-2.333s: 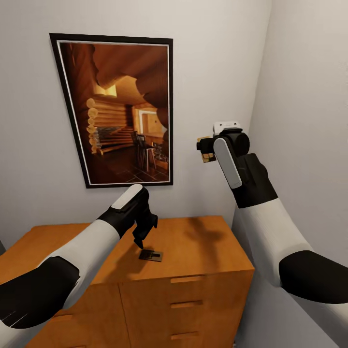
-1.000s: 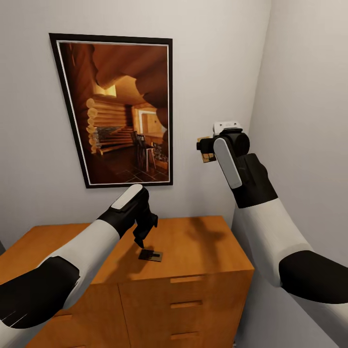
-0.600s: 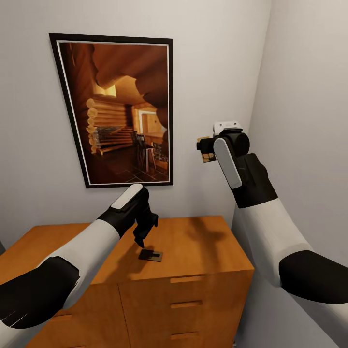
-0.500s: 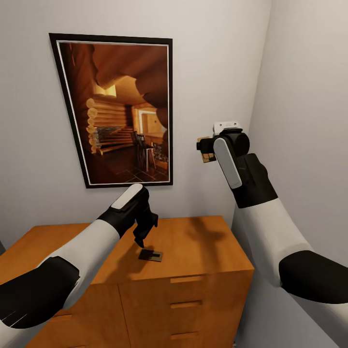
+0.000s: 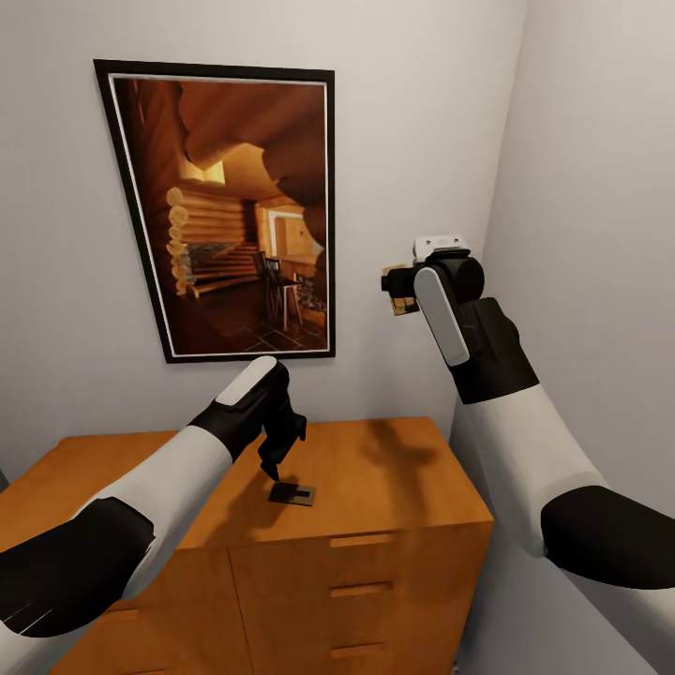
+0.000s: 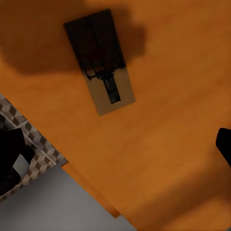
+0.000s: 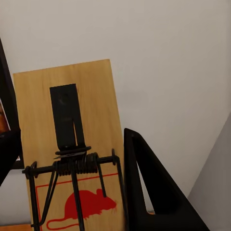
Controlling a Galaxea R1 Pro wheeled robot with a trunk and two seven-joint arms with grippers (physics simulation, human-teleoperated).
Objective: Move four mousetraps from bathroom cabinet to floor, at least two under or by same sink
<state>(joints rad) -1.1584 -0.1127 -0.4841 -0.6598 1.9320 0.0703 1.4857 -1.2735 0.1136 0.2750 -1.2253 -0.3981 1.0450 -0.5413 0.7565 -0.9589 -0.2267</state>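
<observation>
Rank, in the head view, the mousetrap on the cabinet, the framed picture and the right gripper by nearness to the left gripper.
1. mousetrap on the cabinet: just below the left gripper on the cabinet top.
2. framed picture: on the wall above and behind.
3. right gripper: raised at the right, holding another mousetrap.

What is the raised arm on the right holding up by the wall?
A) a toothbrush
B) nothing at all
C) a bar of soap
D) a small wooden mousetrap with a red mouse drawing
D: the right wrist view shows a tan mousetrap with a wire spring and a red mouse print between the right gripper's jaws.
</observation>
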